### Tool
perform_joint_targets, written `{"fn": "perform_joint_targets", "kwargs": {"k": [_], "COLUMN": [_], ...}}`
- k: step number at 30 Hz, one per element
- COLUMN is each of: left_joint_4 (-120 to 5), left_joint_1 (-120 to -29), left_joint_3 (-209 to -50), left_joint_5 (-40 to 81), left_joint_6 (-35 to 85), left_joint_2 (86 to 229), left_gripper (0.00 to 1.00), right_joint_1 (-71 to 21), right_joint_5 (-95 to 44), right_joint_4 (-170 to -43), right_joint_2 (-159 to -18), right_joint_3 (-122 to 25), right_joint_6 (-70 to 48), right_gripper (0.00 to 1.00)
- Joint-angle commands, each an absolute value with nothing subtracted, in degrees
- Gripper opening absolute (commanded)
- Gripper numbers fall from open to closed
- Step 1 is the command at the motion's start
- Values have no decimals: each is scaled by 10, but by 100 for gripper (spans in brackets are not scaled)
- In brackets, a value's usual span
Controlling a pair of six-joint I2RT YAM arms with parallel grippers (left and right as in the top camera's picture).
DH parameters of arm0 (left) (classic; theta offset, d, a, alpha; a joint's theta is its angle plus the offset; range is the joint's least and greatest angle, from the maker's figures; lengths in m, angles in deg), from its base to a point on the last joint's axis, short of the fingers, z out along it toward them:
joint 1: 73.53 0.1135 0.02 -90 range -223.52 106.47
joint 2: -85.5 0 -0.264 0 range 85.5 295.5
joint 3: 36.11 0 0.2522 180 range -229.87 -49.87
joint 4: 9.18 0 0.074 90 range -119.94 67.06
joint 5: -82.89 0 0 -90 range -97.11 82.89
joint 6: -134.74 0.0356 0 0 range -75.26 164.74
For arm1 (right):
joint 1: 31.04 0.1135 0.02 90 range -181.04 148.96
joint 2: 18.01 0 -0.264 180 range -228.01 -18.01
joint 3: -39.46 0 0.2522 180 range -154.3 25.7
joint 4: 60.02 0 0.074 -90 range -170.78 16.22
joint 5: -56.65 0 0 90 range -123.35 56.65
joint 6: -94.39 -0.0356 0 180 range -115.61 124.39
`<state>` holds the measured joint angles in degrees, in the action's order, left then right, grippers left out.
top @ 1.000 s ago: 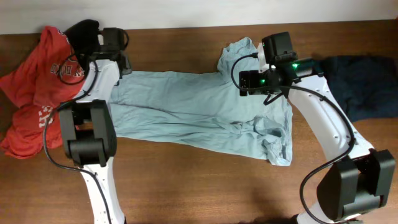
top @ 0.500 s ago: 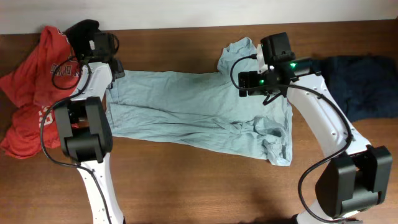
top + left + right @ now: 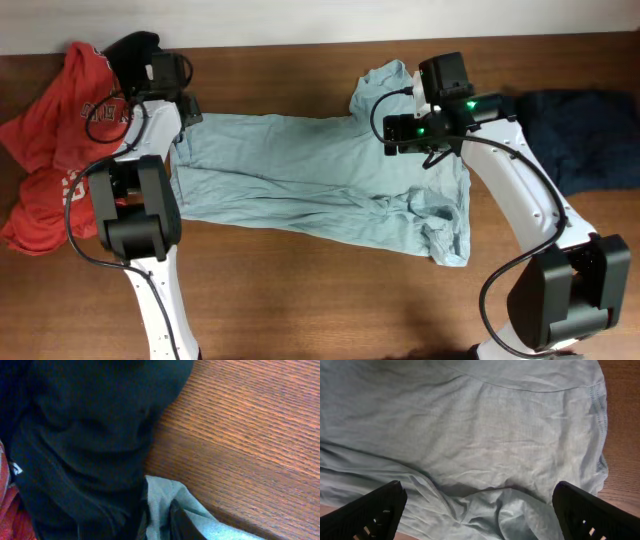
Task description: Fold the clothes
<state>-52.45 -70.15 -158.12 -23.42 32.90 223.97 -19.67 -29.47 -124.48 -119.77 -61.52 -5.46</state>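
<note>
Noted white lettering on the red tees (image 3: 50,150), heaped at the left end of the table (image 3: 320,300); too small and creased to read. Caught a small white mark on the black garment (image 3: 85,435) in the left wrist view, also unreadable. Found the pale grey-blue T-shirt (image 3: 300,170) spread lengthwise across the middle of the table, 1 sleeve reaching toward the far edge, the right-hand end rumpled into folds. Saw the black garment lying at the far side of the red heap, just beside the shirt's left corner. Spotted a navy garment (image 3: 580,135) at the right end, apart from the shirt. Found the left gripper (image 3: 159,512) down at the shirt's far left corner, its 2 fingers (image 3: 182,525) set close together with a fold of the pale hem pinched between them. Found the right gripper (image 3: 477,495) hanging over the shirt's upper right part, its 2 fingers (image 3: 375,510) spread wide, gripping nothing, only flat cloth below.
</note>
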Motion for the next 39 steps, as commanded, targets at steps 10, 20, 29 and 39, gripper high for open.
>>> {"fn": "perform_joint_targets", "kwargs": {"k": [10,20,29,39], "left_joint_4": [-548,-648,-737,-787], "left_joint_1": [-701,-701,-711,-755], "left_joint_3": [-1599,-1713,-1777,-1782], "left_joint_5": [-235,-240,-238,-238], "left_joint_6": [328,328,328,328], "left_joint_2": [2253,2252,2252,2252], "left_gripper": [7,1,1,1], "right_joint_1": [-198,-198,-199,-201], "right_joint_5": [-302,-302,-304,-394], "right_joint_4": [-1239,-1236,-1154,-885], "right_joint_2": [-1204,-1222,-1227,-1330], "right_joint_3": [-626,-626,-626,-626], "right_joint_6": [-48,-48,-48,-51], "right_gripper": [96,93,93,96]}}
